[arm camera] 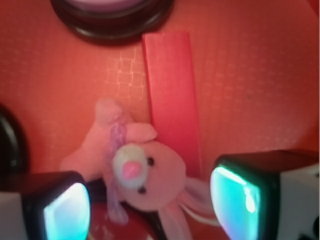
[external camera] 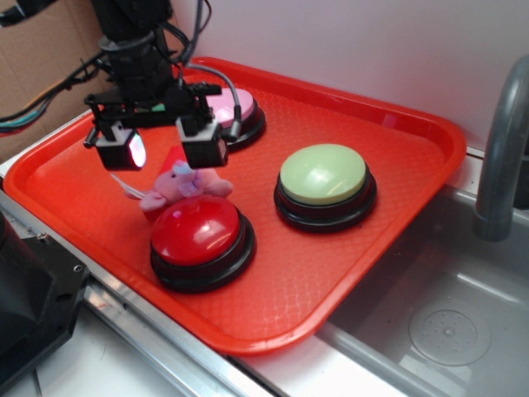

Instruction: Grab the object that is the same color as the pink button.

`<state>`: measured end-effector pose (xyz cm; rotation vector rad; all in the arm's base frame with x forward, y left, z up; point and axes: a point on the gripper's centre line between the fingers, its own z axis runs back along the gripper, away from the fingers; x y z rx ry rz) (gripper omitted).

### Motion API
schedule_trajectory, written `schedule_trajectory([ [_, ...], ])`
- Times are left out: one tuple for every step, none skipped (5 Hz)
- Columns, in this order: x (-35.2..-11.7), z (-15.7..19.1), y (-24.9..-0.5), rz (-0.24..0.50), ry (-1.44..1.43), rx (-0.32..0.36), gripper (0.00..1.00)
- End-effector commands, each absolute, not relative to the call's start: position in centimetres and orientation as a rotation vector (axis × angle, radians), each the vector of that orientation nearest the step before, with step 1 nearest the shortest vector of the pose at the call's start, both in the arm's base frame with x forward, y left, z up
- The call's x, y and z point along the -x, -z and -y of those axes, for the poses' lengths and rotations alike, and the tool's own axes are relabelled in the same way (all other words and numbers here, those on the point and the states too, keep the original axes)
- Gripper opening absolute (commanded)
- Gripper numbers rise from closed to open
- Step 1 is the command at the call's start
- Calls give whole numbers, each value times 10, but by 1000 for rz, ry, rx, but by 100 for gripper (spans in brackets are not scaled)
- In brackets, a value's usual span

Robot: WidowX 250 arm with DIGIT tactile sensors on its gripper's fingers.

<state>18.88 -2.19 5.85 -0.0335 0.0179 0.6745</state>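
Observation:
The object, a small pink plush bunny (external camera: 183,185) (arm camera: 145,172), lies on the orange-red tray (external camera: 388,132), leaning against the back edge of the red button (external camera: 198,231). A flat red strip (arm camera: 172,100) lies beside it, and a white string trails from it. My gripper (external camera: 163,151) (arm camera: 152,205) hangs open just above the plush, its fingers well apart on either side and touching nothing. The pink button (external camera: 238,106) (arm camera: 107,5) stands on its black base behind the gripper, partly hidden by it.
A pale green button (external camera: 324,175) stands at the tray's right. A metal sink basin (external camera: 446,322) and a grey faucet (external camera: 502,149) lie right of the tray. A black block (external camera: 33,298) sits at the front left.

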Motion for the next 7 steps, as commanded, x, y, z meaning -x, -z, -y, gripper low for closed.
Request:
schedule_trajectory([
  [-196,23,-42,-30,-651,94,100],
  [-194,20,-36,-41,-648,101,100],
  [-194,19,-33,-46,-618,172,20],
  [-194,21,-34,-41,-616,172,0],
  [-193,22,-36,-34,-628,159,0],
  [-194,24,-40,-24,-644,135,0],
  [-194,21,-56,10,-680,97,0],
])
